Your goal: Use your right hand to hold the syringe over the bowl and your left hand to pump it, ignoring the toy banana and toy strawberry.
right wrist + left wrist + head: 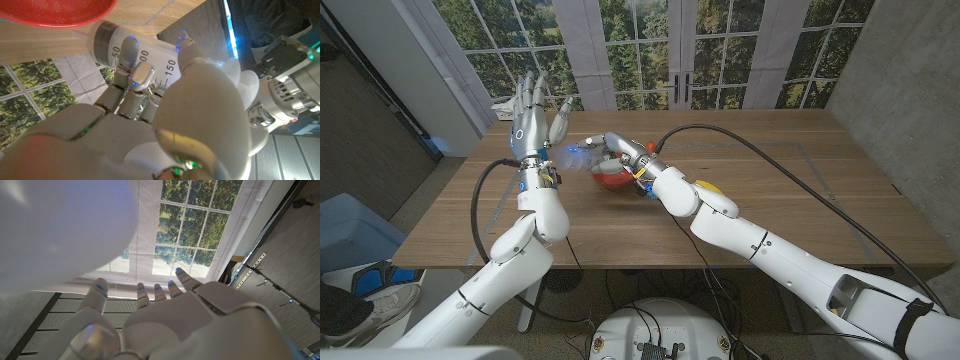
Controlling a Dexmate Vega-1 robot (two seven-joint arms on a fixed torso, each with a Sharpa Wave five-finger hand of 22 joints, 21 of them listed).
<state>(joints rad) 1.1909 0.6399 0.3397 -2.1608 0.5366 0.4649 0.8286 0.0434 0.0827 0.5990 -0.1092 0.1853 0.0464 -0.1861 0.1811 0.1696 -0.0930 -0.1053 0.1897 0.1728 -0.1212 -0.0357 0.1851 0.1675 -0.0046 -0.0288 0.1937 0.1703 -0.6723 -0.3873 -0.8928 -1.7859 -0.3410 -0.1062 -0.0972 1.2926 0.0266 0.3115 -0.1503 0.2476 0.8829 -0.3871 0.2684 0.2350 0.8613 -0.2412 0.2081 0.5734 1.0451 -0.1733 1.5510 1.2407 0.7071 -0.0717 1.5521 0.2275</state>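
Observation:
My right hand (628, 155) grips a clear syringe (582, 152) by its barrel and holds it sideways above the red bowl (610, 181) at the table's middle. In the right wrist view my fingers (131, 52) wrap the marked barrel (156, 49), its black seal near the nozzle end, with the bowl (55, 10) just beyond. My left hand (533, 115) stands raised beside the syringe's plunger end, fingers spread and pointing up, holding nothing. The left wrist view shows that hand (190, 320) reaching toward the windows, with a blurred white shape (65, 230) close to the lens.
A yellow toy banana (706, 186) lies on the wooden table (800, 190) just behind my right forearm. Black cables (760, 150) arc over the table's right half and hang beside my left arm. Windows stand behind the table's far edge.

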